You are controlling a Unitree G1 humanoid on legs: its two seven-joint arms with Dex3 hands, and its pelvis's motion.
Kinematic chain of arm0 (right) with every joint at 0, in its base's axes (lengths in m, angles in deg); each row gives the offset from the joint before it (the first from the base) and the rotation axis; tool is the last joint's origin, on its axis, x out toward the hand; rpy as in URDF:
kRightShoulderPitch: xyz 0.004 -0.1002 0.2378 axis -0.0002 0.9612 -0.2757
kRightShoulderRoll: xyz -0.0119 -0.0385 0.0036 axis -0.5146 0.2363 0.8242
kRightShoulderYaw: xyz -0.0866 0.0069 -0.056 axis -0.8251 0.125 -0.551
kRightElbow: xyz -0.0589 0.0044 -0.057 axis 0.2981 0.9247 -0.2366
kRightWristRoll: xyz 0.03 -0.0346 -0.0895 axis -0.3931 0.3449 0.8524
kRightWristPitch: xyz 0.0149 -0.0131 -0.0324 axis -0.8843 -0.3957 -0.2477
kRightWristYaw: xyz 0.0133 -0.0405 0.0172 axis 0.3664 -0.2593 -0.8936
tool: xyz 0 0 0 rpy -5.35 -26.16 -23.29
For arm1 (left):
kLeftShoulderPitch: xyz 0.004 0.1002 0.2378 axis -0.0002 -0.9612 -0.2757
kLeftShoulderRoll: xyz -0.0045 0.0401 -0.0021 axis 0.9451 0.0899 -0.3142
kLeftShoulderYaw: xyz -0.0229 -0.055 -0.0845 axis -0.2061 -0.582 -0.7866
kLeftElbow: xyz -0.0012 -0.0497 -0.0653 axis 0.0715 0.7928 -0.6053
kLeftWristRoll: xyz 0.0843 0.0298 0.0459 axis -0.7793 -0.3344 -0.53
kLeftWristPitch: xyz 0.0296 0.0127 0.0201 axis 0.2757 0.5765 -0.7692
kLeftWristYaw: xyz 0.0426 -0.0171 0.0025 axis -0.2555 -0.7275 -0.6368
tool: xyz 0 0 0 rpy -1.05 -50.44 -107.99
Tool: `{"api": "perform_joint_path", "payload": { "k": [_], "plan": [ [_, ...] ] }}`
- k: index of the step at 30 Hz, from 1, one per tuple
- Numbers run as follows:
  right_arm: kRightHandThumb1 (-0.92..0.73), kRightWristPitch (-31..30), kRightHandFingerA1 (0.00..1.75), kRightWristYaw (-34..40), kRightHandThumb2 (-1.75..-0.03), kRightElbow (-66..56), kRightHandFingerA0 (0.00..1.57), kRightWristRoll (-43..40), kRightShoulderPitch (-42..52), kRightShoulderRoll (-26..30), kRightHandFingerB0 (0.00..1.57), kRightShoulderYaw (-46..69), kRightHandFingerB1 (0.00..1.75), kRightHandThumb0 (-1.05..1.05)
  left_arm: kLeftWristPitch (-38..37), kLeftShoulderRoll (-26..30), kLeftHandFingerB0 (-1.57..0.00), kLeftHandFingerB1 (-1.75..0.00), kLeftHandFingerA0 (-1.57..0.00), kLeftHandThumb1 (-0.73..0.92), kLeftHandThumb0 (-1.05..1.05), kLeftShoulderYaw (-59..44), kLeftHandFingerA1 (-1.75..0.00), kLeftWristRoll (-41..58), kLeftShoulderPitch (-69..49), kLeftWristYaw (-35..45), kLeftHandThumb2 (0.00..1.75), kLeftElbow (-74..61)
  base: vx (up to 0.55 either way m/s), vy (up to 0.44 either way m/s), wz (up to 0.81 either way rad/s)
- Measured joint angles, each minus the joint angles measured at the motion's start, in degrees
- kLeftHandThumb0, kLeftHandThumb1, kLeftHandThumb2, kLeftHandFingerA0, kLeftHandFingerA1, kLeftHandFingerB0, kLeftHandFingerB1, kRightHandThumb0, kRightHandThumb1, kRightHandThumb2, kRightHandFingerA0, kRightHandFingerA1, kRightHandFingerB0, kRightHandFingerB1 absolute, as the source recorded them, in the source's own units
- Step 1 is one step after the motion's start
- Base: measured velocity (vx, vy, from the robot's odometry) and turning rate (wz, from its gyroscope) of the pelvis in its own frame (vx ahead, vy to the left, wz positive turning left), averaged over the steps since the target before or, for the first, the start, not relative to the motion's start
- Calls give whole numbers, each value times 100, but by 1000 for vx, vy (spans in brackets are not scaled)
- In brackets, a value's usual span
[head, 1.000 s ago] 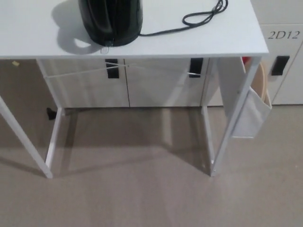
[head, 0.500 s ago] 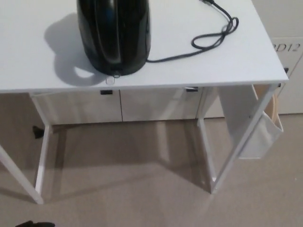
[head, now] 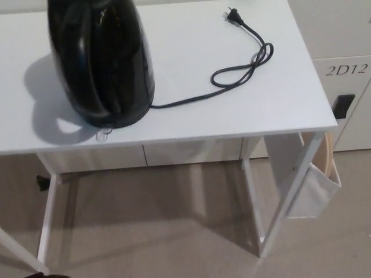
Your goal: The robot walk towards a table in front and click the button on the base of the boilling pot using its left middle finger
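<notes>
A glossy black boiling pot (head: pixel 101 61) stands on a white table (head: pixel 232 110), towards its front left, with its handle facing me. At the foot of the pot, by the table's front edge, a small clear button (head: pixel 105 135) sticks out from the base. A black power cord (head: pixel 240 63) runs from the pot across the tabletop to the right and ends in an unplugged plug (head: pixel 233 15) near the back. Only the dark tip of my left hand shows in the head view, at the bottom left edge.
White table legs (head: pixel 287 197) stand on a beige carpet. A white fabric pocket (head: pixel 313 188) hangs off the table's right side. Behind are white cabinets, one labelled 2D12 (head: pixel 346 69), with black handles (head: pixel 342 105).
The whole picture has shifted as the camera came closer and higher over the table: more of the tabletop, the pot and the cord's plug now show. Nothing on the table has moved.
</notes>
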Motion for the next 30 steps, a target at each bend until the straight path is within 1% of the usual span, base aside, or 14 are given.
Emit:
{"api": "perform_joint_path", "payload": {
  "k": [3, 4, 5, 11, 16, 21, 26, 30],
  "plan": [
    [-69, -1, 54, 6, -60, 73, 62, 1, -35, 0, 52, -4, 48, -34, 9, 0, -48, -50, -69, 48, -55, 1, -56, -17, -28, -2, 80, -97, 177, 77, -8],
    [-69, -1, 53, 6, -60, 89, 61, 1, -36, 1, 52, -5, 47, -34, 12, 0, -53, -37, -76, 58, -48, 4, -43, -26, -41, -5, 58, -116, 193, 138, -10],
    [-69, -2, 52, 8, -60, 101, 61, 1, -35, 3, 52, -6, 46, -34, 13, 1, -48, -49, -69, 49, -54, 7, -56, -32, -55, -7, 80, -126, 262, 181, -16],
    [-69, -16, 53, 34, -60, 22, 63, 37, -73, -24, 52, -79, 47, -32, 24, 100, -48, -49, -71, 49, -54, -5, -56, -41, 0, -40, 80, -115, 307, 172, -2],
    [-69, -27, 53, 45, -60, -6, 63, 51, -66, -21, 52, -98, 46, -31, 30, 132, -49, -50, -72, 48, -54, 20, -57, -51, -15, -67, 79, -128, 188, 12, 11],
    [-67, -53, 53, 58, -59, -34, 65, 70, -85, -15, 54, -114, 46, -32, 42, 151, -49, -50, -71, 49, -53, 27, -56, -51, -7, -66, 79, -156, 163, -140, 16],
    [-67, -112, 52, 108, -59, -77, 64, 94, -202, 53, 53, -103, 46, -32, 65, 141, -48, -49, -69, 49, -53, 49, -56, -45, 56, -49, 79, -232, 105, -363, -4],
    [-67, -156, 52, 114, -60, -83, 63, 104, -234, 54, 52, -122, 46, -32, 65, 149, -47, -49, -70, 49, -53, 71, -56, -52, 98, -43, 79, -243, -29, 6, -9]
  ]
}}
